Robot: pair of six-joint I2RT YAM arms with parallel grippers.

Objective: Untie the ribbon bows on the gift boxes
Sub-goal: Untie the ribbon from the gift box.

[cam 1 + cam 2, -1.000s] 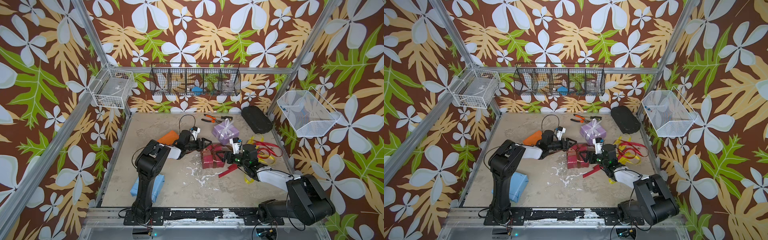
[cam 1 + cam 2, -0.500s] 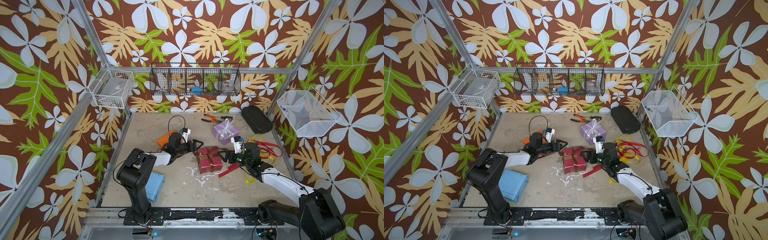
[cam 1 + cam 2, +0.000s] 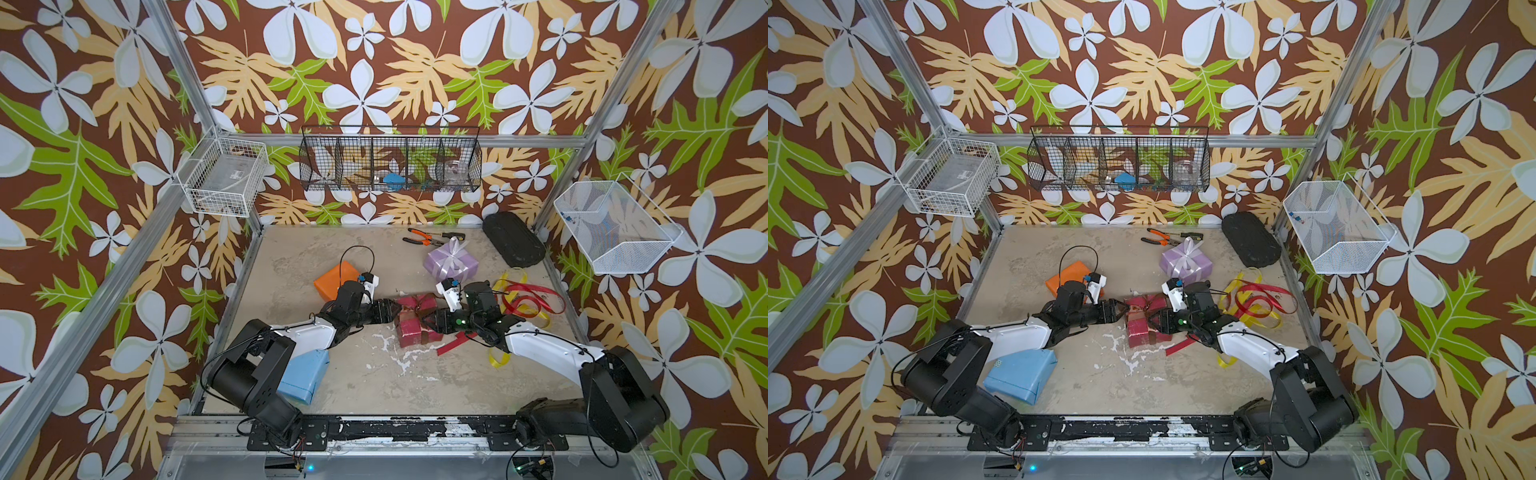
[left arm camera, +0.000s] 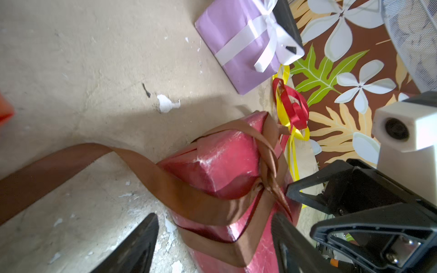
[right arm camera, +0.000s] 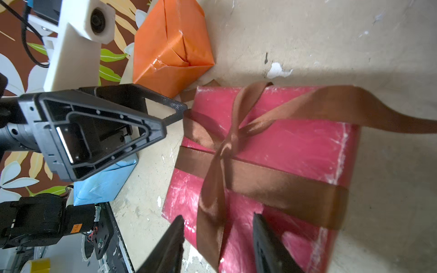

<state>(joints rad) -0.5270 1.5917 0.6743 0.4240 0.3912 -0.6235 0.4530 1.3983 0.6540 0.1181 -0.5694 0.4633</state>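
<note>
The dark red gift box (image 3: 413, 328) lies mid-table with a brown ribbon bow (image 3: 420, 305) tied on it, one long tail trailing off (image 4: 71, 160). My left gripper (image 3: 394, 311) is at the box's left side, open, its jaws astride a box corner and the brown band (image 4: 215, 236). On the box's right side my right gripper (image 3: 428, 321) stands open, a brown strand (image 5: 212, 212) lying loose between its fingers (image 5: 175, 238). The lilac box (image 3: 451, 262) behind keeps its white bow (image 4: 272, 35). The orange box (image 3: 332, 279) and light blue box (image 3: 301, 376) carry no ribbon.
Loose red and yellow ribbons (image 3: 525, 299) lie right of the red box, with scraps (image 3: 453, 345) in front. Orange-handled pliers (image 3: 424, 237) and a black case (image 3: 513, 239) sit at the back. Wire baskets (image 3: 390, 164) hang on the walls.
My left arm has dropped its elbow low, uncovering the light blue box. The right gripper's jaws have narrowed around the brown strand and edged closer to the red box.
</note>
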